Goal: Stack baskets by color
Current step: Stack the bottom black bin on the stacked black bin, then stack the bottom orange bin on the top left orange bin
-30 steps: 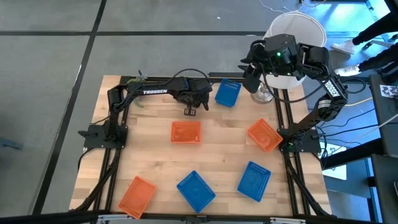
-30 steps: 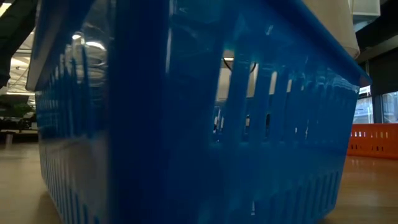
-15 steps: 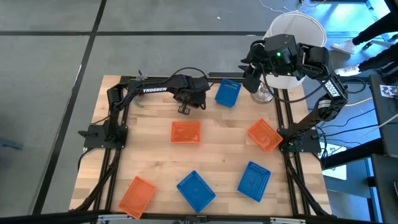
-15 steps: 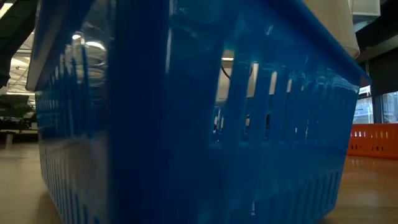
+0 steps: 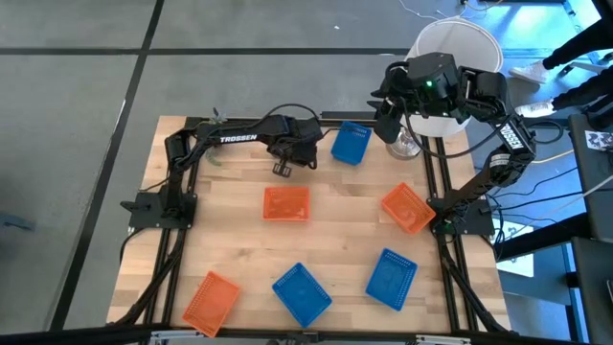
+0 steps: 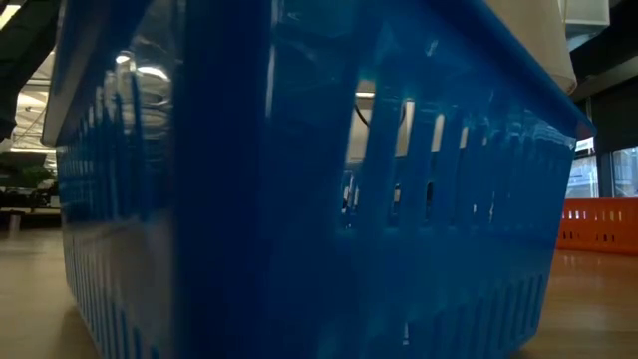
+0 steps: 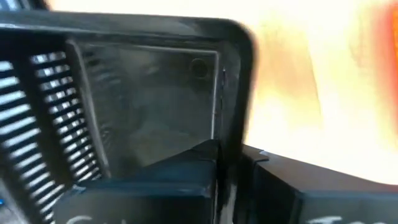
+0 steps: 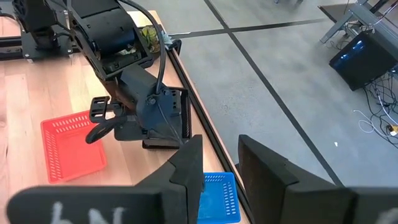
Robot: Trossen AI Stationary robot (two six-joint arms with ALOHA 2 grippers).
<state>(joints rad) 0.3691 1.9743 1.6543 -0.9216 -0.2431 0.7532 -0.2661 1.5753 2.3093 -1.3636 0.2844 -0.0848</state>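
Observation:
My left gripper (image 5: 299,151) reaches down over the far middle of the table and is shut on a black basket (image 8: 175,115) by the far edge. On the table lie three orange baskets (image 5: 286,203) (image 5: 407,208) (image 5: 211,299) and three blue baskets (image 5: 351,143) (image 5: 392,278) (image 5: 302,293), each flat on its bottom. One blue basket (image 6: 299,189) fills the low view. My right gripper (image 8: 221,168) hangs open, high above the far right corner, with nothing between its fingers. My left gripper has the black basket's side wall (image 7: 233,118) near a corner, one finger (image 7: 186,171) inside the basket and one (image 7: 298,183) outside. The fingers slant down from above. The basket sits low at the table's far edge; I cannot tell whether it is clear of the wood.
A big white lampshade (image 5: 455,48) stands beyond the far right corner, with a glass (image 5: 404,146) beside it on the table. A small green plant (image 8: 148,32) is at the far left. Black frame rails (image 5: 436,192) run along the table's sides. Bare wood lies in the middle.
My left gripper has rolled a little about the line it points along, over the black basket, and then kept still. The baskets on the table have stayed where they were.

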